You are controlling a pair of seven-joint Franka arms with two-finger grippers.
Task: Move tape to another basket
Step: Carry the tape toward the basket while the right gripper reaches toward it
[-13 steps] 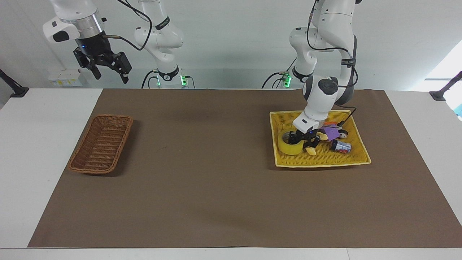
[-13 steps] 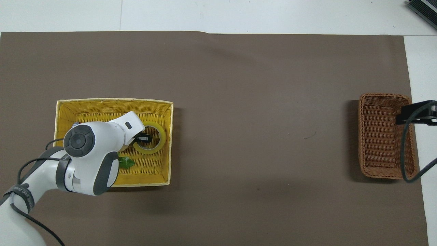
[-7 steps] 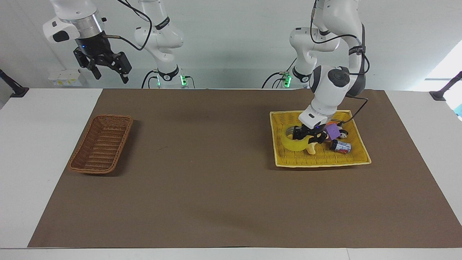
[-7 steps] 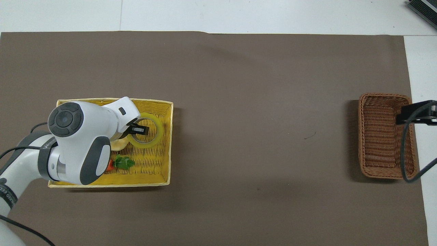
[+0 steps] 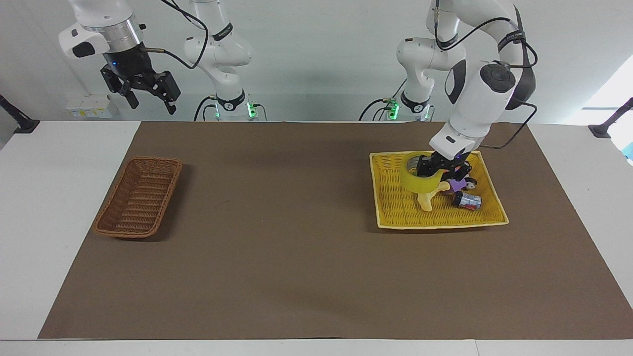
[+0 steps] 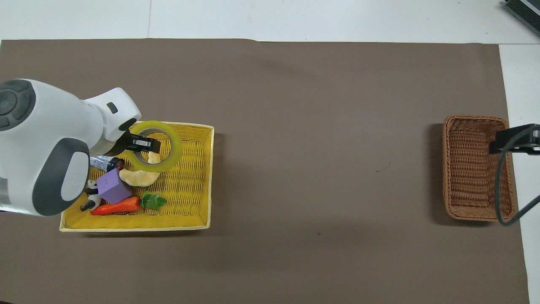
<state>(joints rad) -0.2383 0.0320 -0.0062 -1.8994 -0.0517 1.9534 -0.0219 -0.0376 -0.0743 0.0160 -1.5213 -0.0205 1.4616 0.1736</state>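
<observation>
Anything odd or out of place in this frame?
Nothing stands out. The left gripper holds the tape lifted over the yellow basket, whose toys lie jumbled but contained. The brown basket sits upright; the right gripper waits raised.

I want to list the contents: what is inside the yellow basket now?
In the yellow basket lie a banana toy, purple block, carrot and small can. The left arm covers one end.

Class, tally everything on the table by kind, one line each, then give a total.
Baskets: 2, brown basket and yellow basket
Tape rolls: 1, tape held by left gripper
Toy foods: 2, banana, carrot
Purple blocks: 1
Small cans: 1
Panda figures: 1
Total: 8
</observation>
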